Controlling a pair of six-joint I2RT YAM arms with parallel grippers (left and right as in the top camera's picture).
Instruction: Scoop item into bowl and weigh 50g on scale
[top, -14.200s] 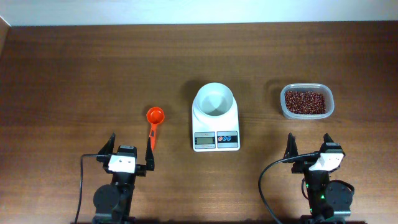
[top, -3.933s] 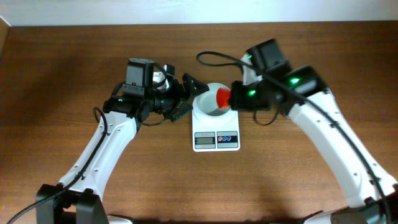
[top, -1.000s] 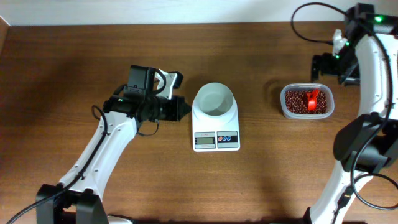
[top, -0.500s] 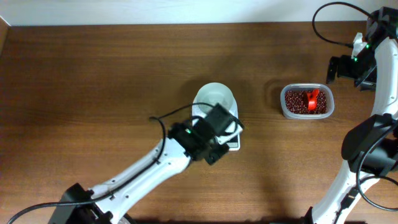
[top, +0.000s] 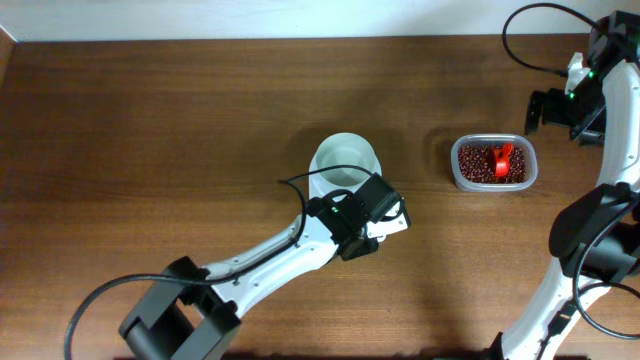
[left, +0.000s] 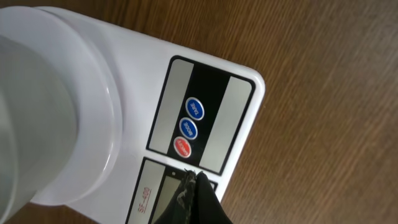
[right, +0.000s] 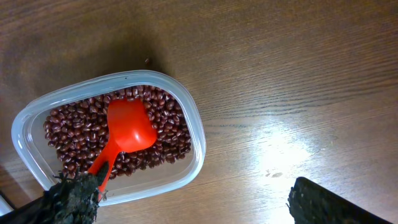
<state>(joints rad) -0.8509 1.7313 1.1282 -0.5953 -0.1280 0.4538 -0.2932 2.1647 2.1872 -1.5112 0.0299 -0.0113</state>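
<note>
The white bowl (top: 345, 162) stands on the white scale (top: 380, 188). My left gripper (top: 368, 216) is over the scale's front panel and hides it in the overhead view. In the left wrist view the left gripper (left: 194, 177) is shut and holds nothing. Its tip hovers over the scale (left: 134, 62) just below the red button (left: 181, 147), with the bowl (left: 43, 112) to the left. The item (right: 168, 127), dark red-brown beans, fills a clear tub (right: 196, 140), and an orange-red scoop (right: 127, 127) lies on them. My right gripper (right: 193, 205) is open and well above the table, beyond the tub.
The tub (top: 492, 163) with the scoop (top: 500, 158) sits right of the scale, and my right gripper (top: 550, 108) hangs beyond it near the table's far right. The left arm stretches across the table's front middle. Bare wood surrounds everything.
My left arm swung from the scale's left side round to its front, and its shut tip came down over the panel. The right arm moved away from the tub, then held still.
</note>
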